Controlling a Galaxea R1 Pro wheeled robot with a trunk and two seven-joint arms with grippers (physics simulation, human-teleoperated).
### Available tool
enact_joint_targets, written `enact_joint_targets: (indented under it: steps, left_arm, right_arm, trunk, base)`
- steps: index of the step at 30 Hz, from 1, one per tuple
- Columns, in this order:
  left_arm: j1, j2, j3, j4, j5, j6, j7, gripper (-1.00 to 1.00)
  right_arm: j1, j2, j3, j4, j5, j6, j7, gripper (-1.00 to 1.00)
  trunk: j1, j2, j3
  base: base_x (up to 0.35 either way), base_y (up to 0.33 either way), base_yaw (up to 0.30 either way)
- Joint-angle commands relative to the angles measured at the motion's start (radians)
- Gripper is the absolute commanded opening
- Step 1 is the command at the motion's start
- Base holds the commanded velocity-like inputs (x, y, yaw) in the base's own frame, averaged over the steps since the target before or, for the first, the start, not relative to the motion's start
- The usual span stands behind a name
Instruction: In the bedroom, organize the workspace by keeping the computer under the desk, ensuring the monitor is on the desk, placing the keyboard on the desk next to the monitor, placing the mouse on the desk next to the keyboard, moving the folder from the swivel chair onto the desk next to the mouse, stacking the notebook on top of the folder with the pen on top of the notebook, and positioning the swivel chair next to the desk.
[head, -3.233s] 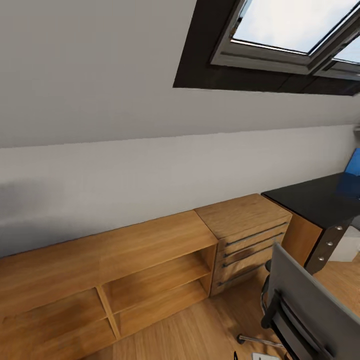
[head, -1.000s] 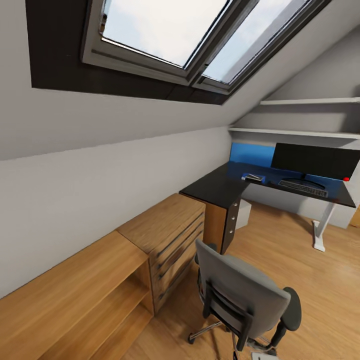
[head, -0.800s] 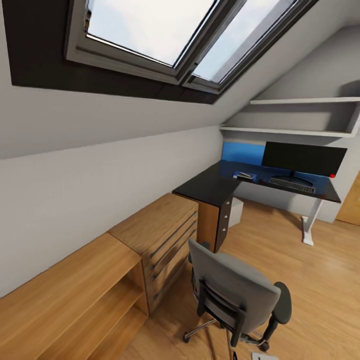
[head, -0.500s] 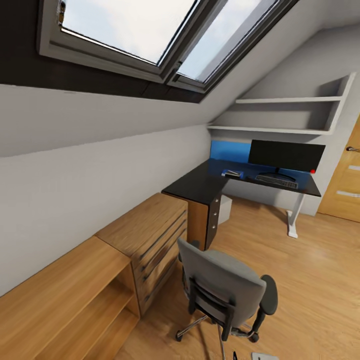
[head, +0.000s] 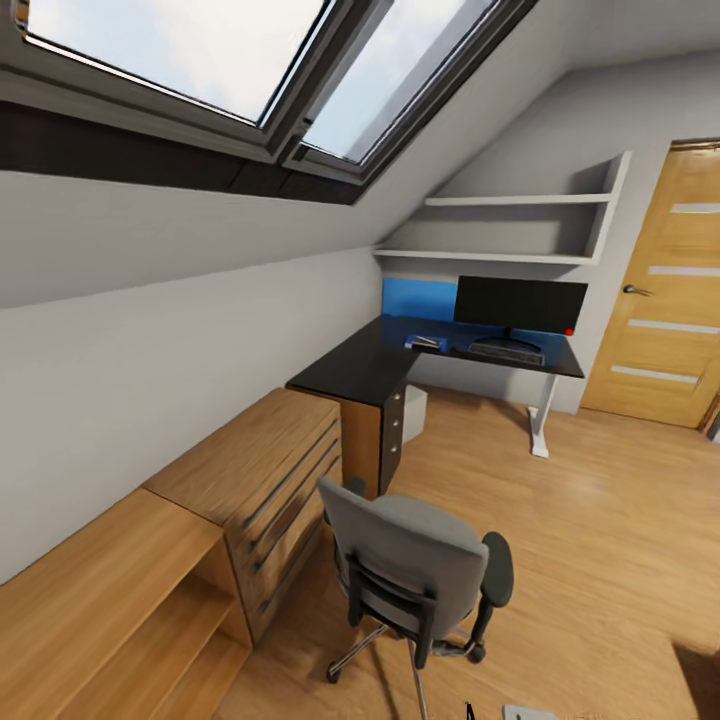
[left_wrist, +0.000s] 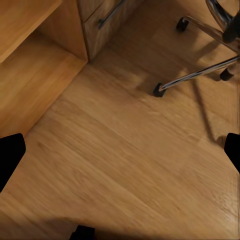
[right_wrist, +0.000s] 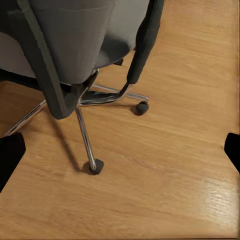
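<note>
While the robot looks across the attic bedroom, a light-wood open shelf unit (head: 110, 590) sits at the far left of the head view, then a light-wood drawer chest with long bar handles (head: 265, 480), and just beside it the grey upholstered swivel chair with black armrests (head: 415, 565), its back to the camera and well apart from the working end of the desk. Further right stands the glossy black L-shaped desk (head: 350, 372), with the light-grey computer box (head: 413, 412) under it, the wide black monitor (head: 520, 304) on top, and a slim black keyboard (head: 505, 350) in front of the stand. A small object on a blue patch (head: 427, 343) lies left of the keyboard; whether that is folder, notebook or mouse is too small to tell.

By the look of it, computer, monitor and keyboard are placed; the chair remains to be brought over, and the rest is unclear. The chair seat is partly hidden by its backrest.

The left gripper (left_wrist: 120, 155) and the right gripper (right_wrist: 122, 147) each show dark fingertips spread wide at the frame edges over wooden floor (left_wrist: 130, 150), holding nothing.
</note>
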Motion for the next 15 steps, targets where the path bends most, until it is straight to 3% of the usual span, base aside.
enact_joint_targets:
  steps: [1,7,15]
  left_arm:
    - [-0.001,-0.001,0.004,0.0,-0.011,-0.003,0.005,1.0]
    - [-0.001,-0.001,0.004,0.0,-0.011,-0.003,0.005,1.0]
    - [-0.001,-0.001,0.004,0.0,-0.011,-0.003,0.005,1.0]
  right_arm:
    - [-0.001,0.001,0.009,0.002,-0.006,-0.003,-0.004,1.0]
    - [-0.001,0.001,0.009,0.002,-0.006,-0.003,-0.004,1.0]
    - [-0.001,0.001,0.008,0.002,-0.006,-0.003,-0.004,1.0]
  trunk:
    - [0.001,-0.002,-0.002]
    - [0.001,-0.002,-0.002]
    - [0.001,-0.002,-0.002]
  base:
    - [0.0,0.021,-0.266]
    - [0.0,0.096,-0.267]
    - [0.0,0.214,-0.268]
